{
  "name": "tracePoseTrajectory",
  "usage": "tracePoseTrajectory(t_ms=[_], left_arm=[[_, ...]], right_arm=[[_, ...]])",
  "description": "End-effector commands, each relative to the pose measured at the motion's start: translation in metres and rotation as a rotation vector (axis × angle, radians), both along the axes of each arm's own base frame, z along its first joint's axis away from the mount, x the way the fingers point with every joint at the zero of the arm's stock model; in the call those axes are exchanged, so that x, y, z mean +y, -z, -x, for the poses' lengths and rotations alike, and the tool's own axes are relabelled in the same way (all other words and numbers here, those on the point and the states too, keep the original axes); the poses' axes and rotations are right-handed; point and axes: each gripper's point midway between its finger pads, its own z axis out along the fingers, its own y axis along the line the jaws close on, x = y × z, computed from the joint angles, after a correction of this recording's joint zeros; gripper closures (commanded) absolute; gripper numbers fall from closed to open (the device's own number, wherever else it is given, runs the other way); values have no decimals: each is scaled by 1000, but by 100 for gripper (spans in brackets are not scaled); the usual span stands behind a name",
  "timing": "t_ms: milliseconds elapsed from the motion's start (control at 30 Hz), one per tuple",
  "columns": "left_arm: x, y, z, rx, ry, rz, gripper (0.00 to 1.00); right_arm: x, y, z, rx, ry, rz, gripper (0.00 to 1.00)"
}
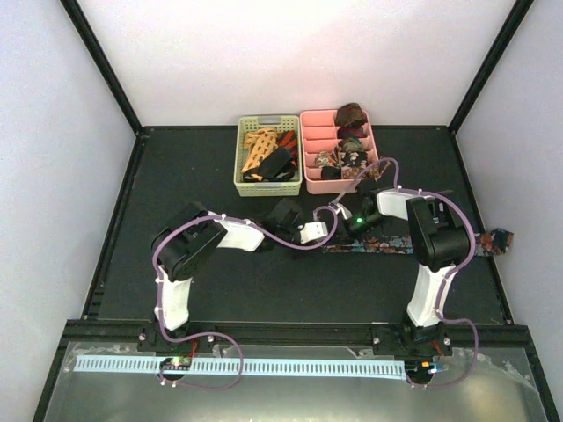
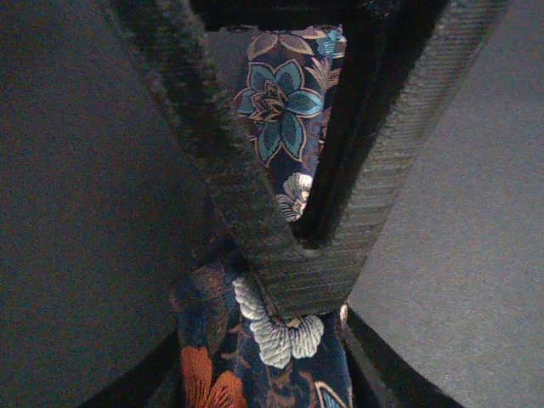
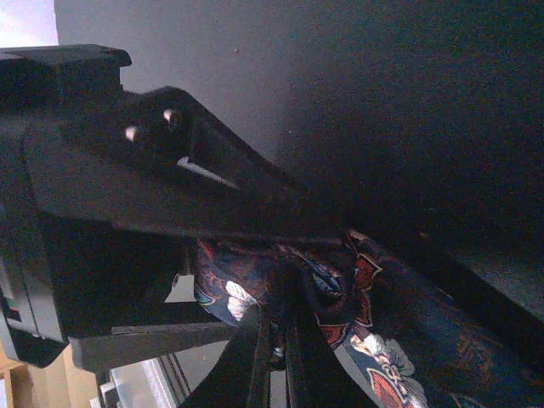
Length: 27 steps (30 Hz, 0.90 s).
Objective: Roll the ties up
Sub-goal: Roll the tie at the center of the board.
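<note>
A dark navy floral tie (image 1: 387,247) lies flat across the mat, its far end (image 1: 501,239) at the right edge. Both grippers meet at its left end. My left gripper (image 1: 325,232) holds the bunched fabric (image 2: 255,357) between its jaws. My right gripper (image 1: 349,223) comes in from the right, its two fingers (image 2: 314,272) meeting in a V, shut on the tie's fabric (image 3: 340,289). In the right wrist view my right gripper (image 3: 280,348) pinches the cloth beside the left gripper's finger (image 3: 127,187). More ties fill the basket and tray.
A pale green slatted basket (image 1: 242,163) at the back holds orange lattice (image 1: 259,145), red and black ties. Beside it a pink divided tray (image 1: 308,145) holds several small rolled ties. Black frame posts stand at the mat's corners.
</note>
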Motion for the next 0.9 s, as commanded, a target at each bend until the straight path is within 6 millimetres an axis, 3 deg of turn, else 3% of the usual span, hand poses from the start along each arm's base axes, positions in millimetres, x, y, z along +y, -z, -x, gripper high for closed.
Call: tracePoseTrajectory(t_ms=[0,133,267,533,700,867], left_arm=[[29,40,15,88,-37,-160,59],[20,18,12,88,-16,-50,41],[10,-7,4,10,-12,89,31],[-17,-15,1,-22,38,275,19],[-28,1,1,-36,49,263,25],[-18,16,1,-23,36,134,54]], right_arm=[[-15,20,-2,1,7,74,98],[-23,29,3,46,20,77,98],[-31,35,7,83,31,88,98],[-46,50,10,118,41,177,98],[-48,52,10,126,46,195,98],[-34,30,6,80,33,73,95]])
